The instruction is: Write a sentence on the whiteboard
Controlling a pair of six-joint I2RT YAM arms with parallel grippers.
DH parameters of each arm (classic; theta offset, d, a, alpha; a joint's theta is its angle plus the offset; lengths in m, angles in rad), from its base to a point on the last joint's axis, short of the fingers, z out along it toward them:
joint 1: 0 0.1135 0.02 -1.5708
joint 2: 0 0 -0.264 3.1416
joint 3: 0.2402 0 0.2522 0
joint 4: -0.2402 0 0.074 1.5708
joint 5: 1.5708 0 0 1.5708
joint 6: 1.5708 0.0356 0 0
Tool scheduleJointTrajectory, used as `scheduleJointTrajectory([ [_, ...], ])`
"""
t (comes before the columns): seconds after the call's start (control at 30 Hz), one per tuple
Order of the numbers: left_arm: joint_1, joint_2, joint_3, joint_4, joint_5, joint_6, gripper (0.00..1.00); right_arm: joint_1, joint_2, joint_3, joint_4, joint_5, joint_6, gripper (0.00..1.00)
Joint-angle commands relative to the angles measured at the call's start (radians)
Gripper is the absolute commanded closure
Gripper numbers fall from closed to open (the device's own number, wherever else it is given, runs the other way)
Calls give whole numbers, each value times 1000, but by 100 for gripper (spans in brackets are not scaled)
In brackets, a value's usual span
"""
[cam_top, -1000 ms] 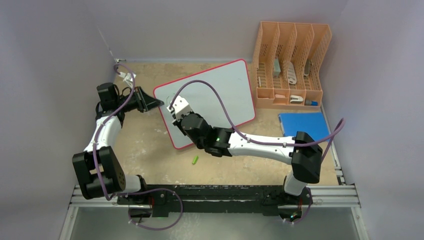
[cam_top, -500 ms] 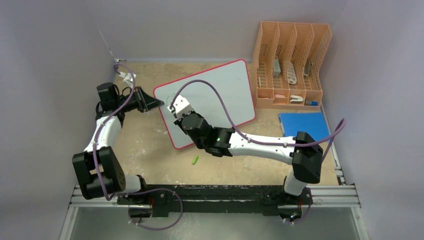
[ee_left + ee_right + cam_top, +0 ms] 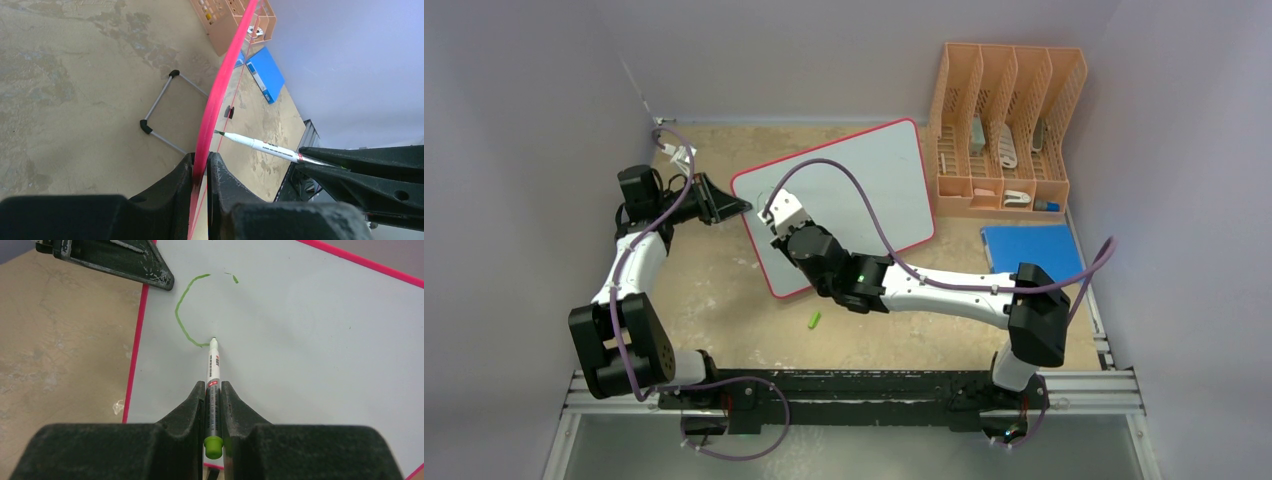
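The whiteboard [image 3: 864,185], pale grey with a red rim, lies tilted on the table. My left gripper [image 3: 742,207] is shut on its left corner, and the red rim [image 3: 220,95] runs between the jaws [image 3: 200,161]. My right gripper [image 3: 213,385] is shut on a white marker [image 3: 213,365] with a green end. The marker's tip touches the board [image 3: 310,340] at the lower end of a curved green stroke [image 3: 179,315]. Above it is a short green dash [image 3: 235,278]. Of the sentence, only these marks show. In the left wrist view the marker [image 3: 260,145] points at the board face.
An orange file rack [image 3: 1009,130] stands at the back right, with a flat blue rectangle [image 3: 1031,248] in front of it. A green marker cap [image 3: 815,320] lies on the table near the board's front corner. The board's wire stand [image 3: 160,100] shows behind it.
The right gripper with the marker has shifted very slightly over the board. The left arm has stayed where it was.
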Motion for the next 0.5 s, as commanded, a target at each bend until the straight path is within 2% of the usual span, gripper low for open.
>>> scheduleJointTrajectory([
  [0.0, -33, -3, 14, -43, -28, 26, 100, -6, -21, 57, 63, 25, -19, 100],
  [0.47, -33, -4, 16, -47, -30, 27, 100, -7, -17, 56, 59, 21, -15, 100],
])
